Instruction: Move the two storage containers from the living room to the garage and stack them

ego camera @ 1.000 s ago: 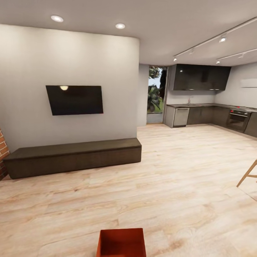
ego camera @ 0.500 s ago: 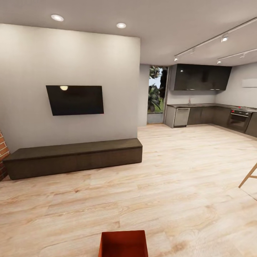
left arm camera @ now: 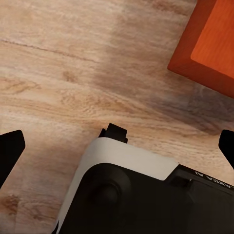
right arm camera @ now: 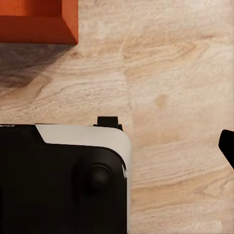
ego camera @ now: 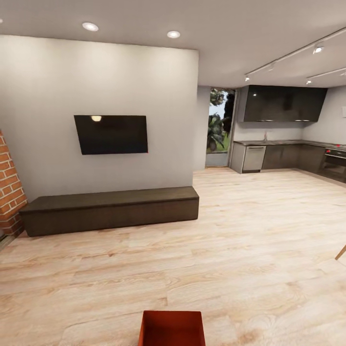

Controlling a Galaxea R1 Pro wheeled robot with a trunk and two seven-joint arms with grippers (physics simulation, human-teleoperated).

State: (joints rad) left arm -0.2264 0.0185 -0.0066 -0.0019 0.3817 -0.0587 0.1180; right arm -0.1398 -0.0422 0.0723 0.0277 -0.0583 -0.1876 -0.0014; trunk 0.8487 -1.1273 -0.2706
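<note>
One orange-red storage container [ego camera: 172,328] sits on the pale wood-plank floor [ego camera: 250,250] of the living room, at the head view's bottom edge, close in front of me. Its corner also appears in the left wrist view as container [left arm camera: 207,48] and in the right wrist view as container [right arm camera: 36,22]. My left gripper [left arm camera: 118,148] hangs open above the floor, one black fingertip at each side of its view, nothing between them. My right gripper [right arm camera: 117,146] looks open too, with one fingertip [right arm camera: 227,146] at the picture's edge. The second container is out of view.
A long low dark-brown cabinet [ego camera: 110,209] stands under the black wall TV [ego camera: 111,134]. A brick fireplace [ego camera: 9,187] is at the left. The kitchen with grey cabinets [ego camera: 283,156] lies far right. My white-and-black base [left arm camera: 136,195] is below both wrists. A wooden leg [ego camera: 342,251] pokes in at the right edge.
The whole head picture has shifted to the right, so the camera has turned left; more of the brick fireplace is in view. The container stays at the bottom edge.
</note>
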